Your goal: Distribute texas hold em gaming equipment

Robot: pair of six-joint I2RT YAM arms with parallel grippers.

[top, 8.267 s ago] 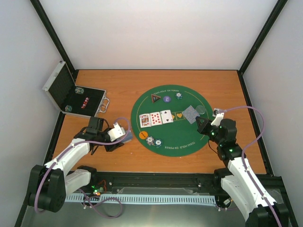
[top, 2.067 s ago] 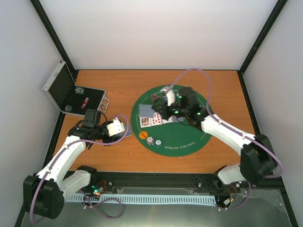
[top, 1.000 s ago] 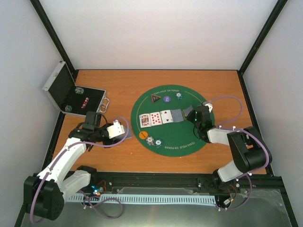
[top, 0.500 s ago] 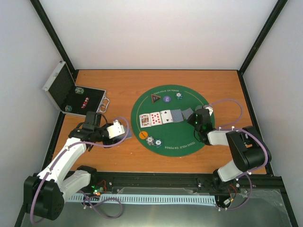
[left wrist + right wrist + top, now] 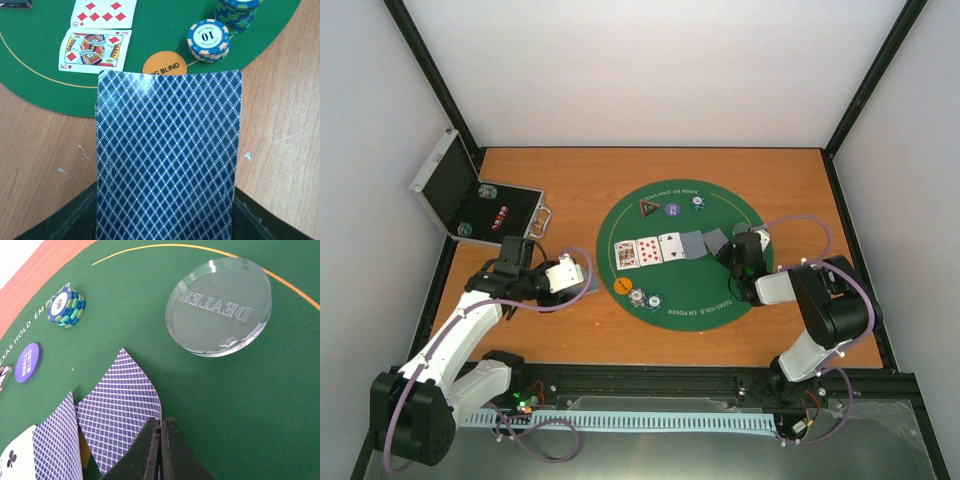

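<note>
On the round green mat (image 5: 720, 290) lie three face-up cards (image 5: 649, 250) and a face-down card (image 5: 693, 243). My right gripper (image 5: 160, 422) is shut on the edge of another face-down card (image 5: 117, 405). That card curls low over the mat, just right of the row. The clear DEALER disc (image 5: 219, 307) lies beyond it. My left gripper (image 5: 572, 285) hovers off the mat's left edge, holding a deck of blue-backed cards (image 5: 167, 155). Ahead of the deck are the orange BIG BLIND chip (image 5: 164, 65), two chip stacks (image 5: 209, 39) and the king of diamonds (image 5: 92, 50).
The open silver case (image 5: 470, 205) stands at the back left with chips inside. The dark triangle (image 5: 648, 208), a purple SMALL BLIND chip (image 5: 27, 362) and a chip stack (image 5: 66, 307) sit at the mat's far side. Bare wooden table (image 5: 790, 190) surrounds the mat.
My right gripper has come down with its card beside the fourth card. The left arm and deck have risen a little.
</note>
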